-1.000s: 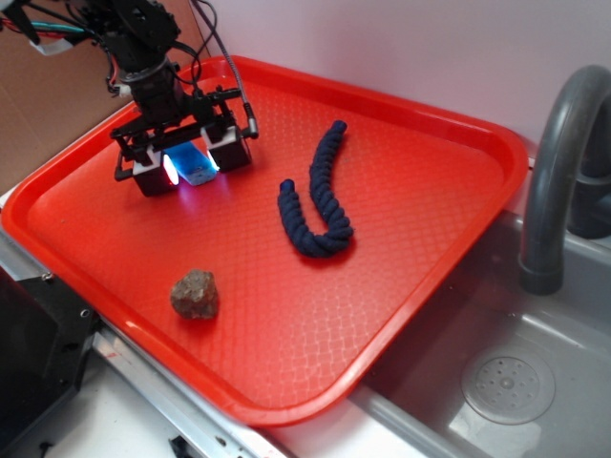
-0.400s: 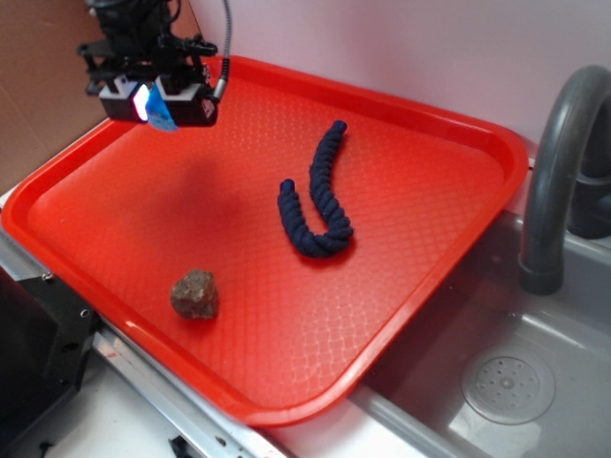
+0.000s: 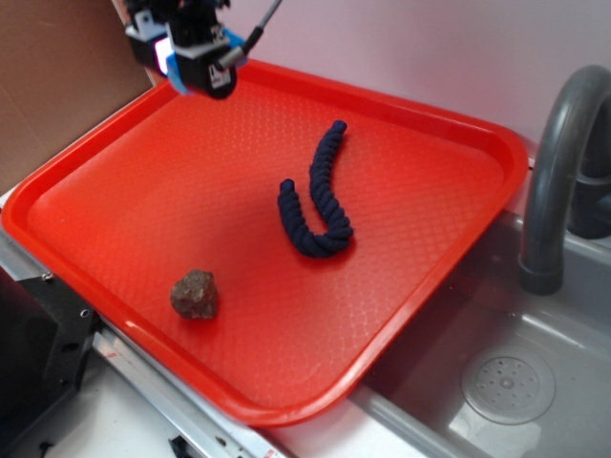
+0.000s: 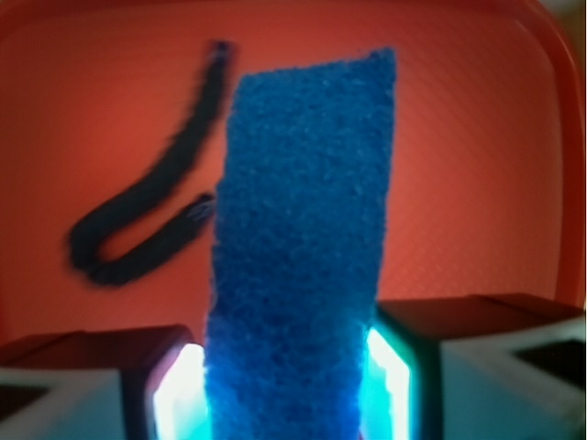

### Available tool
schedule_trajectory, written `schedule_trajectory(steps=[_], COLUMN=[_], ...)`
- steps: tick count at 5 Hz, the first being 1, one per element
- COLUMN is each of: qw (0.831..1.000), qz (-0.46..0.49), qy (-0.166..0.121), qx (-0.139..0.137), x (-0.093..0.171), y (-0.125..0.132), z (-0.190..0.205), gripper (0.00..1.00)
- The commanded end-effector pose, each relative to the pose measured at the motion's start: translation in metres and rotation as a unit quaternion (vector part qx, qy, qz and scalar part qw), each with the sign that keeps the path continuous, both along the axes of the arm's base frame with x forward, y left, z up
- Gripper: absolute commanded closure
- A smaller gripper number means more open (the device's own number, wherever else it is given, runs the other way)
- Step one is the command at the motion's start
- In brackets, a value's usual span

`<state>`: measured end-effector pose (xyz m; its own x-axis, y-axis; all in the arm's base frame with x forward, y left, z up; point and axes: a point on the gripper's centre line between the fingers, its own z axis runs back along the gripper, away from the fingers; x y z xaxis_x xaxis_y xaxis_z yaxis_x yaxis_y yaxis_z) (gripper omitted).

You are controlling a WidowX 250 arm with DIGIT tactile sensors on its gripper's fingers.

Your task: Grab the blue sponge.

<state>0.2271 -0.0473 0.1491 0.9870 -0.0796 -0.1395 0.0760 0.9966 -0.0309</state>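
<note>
The blue sponge [image 4: 301, 247] stands clamped between the two pads of the gripper [image 3: 196, 59], which is raised well above the far left corner of the red tray [image 3: 449, 134]. In the wrist view the sponge fills the centre of the frame, its long side running away from the camera, with a lit pad pressed against each flank; the jaws are thus closed on the sponge, not on air. In the exterior view patches of bright blue show on both sides of the gripper, and nothing of the sponge touches the tray.

Other contents of the tray lie apart from the gripper: a dark navy twisted rope [image 3: 318, 196] bent into a hook shape near the middle, and a brown rock [image 3: 195, 293] near the front left edge. A grey faucet [image 3: 558, 162] and a sink basin [image 3: 506, 382] lie to the right of the tray.

Step in hand, as judged from the pictures: the grasp appears made and the sponge lifted clear, so the task looks essentially complete. The next move calls only for steady pad pressure, since the sponge is soft and projects far beyond the pads, where it could sag or slip if the grip eases.
</note>
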Motion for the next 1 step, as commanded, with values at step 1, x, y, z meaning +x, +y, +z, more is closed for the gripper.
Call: schedule_trajectory(steps=[1], qw=[0.997], qz=[-0.077], qy=[-0.028], qx=[0.0], x=[-0.0096], y=[-0.0077], z=[0.0379], gripper=[1.0])
